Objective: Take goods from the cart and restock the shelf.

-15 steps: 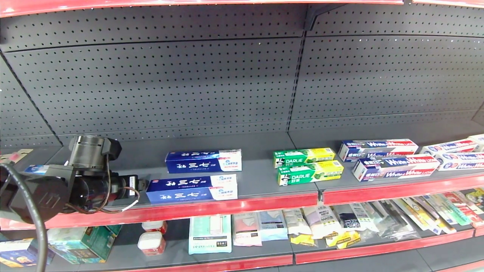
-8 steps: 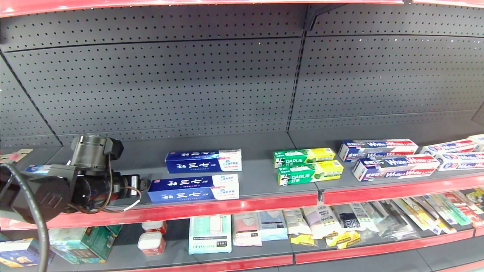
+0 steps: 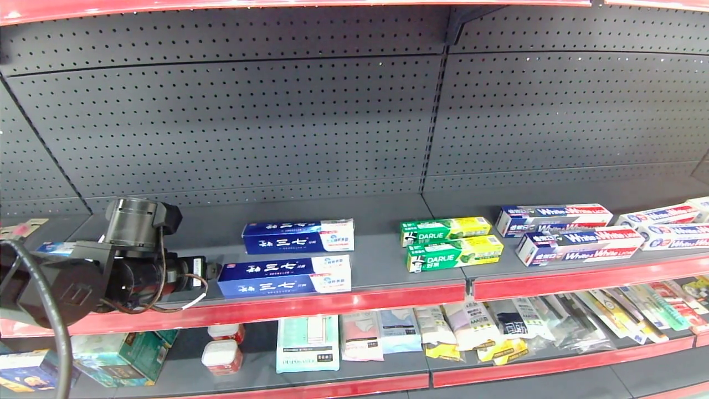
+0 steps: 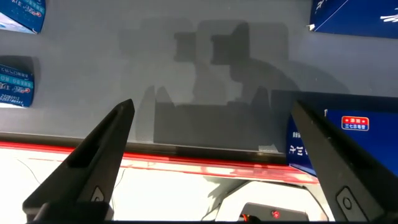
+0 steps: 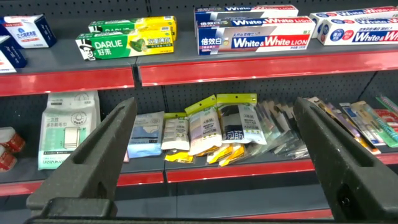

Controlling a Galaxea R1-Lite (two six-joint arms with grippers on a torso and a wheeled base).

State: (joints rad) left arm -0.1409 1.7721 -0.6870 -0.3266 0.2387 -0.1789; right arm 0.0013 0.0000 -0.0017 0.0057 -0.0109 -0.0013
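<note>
Holds left end effector open, empty, at 9 o'clock of front blue box, just beside its end. Lies flat along shelf lip, label outward for shoppers. Carries nothing in open right end effector.

The front blue toothpaste box, blue with a white end, lies flat and lengthwise at the red lip of the grey shelf. The rear blue toothpaste box lies flat behind it, parallel, apart, deeper in.
</note>
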